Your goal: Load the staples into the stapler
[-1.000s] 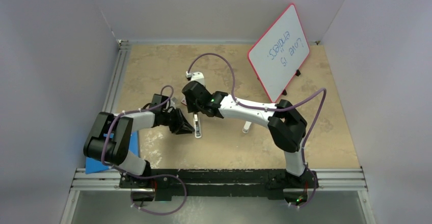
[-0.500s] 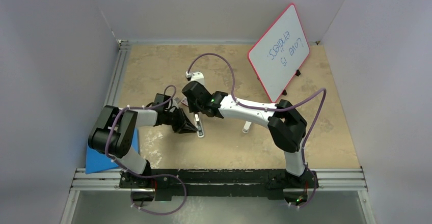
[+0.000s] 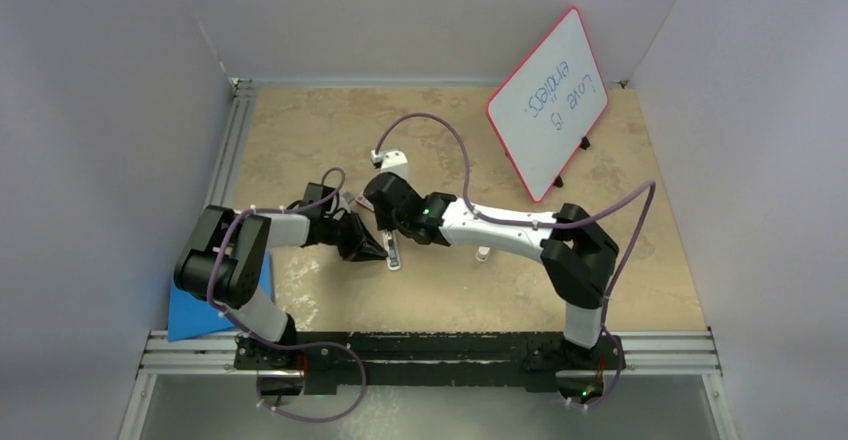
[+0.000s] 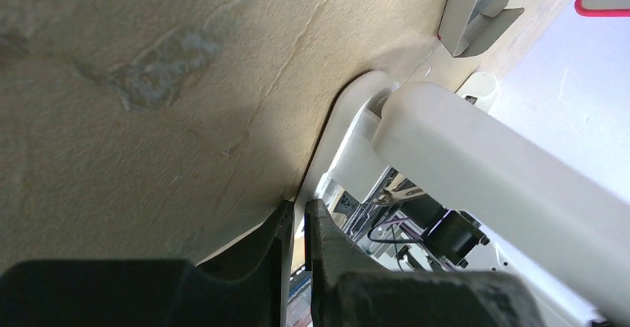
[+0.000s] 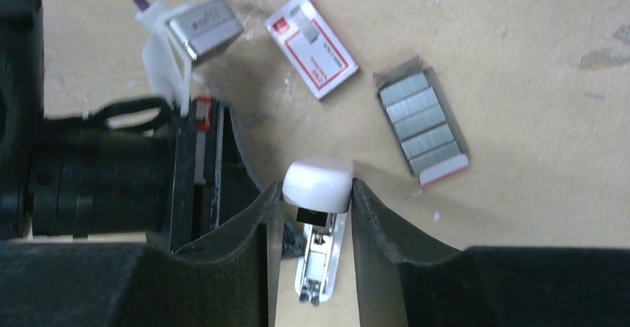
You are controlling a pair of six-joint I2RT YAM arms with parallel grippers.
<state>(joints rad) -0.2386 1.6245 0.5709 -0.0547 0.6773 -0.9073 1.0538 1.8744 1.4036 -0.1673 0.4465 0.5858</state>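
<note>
The white stapler (image 3: 392, 251) lies mid-table between both arms. In the right wrist view its rounded white cover end (image 5: 318, 185) is lifted above the metal magazine (image 5: 318, 264), and my right gripper (image 5: 316, 193) is shut on that cover end. My left gripper (image 4: 299, 209) is nearly closed, with the thin edge of the stapler's white base (image 4: 343, 130) running in between its fingertips; the raised cover (image 4: 505, 175) spans above. The staples (image 5: 422, 125) lie as grey strips in an open tray beyond the stapler, with the red-and-white sleeve (image 5: 312, 36) beside them.
A red-framed whiteboard (image 3: 548, 100) stands at the back right. A blue pad (image 3: 190, 312) lies at the near left by the left arm's base. A small white piece (image 3: 484, 253) sits under the right forearm. Grey walls close in three sides.
The left gripper slid right up against the stapler and narrowed. The right gripper closed onto the stapler's cover, and the right arm's wrist and elbow shifted slightly right and nearer.
</note>
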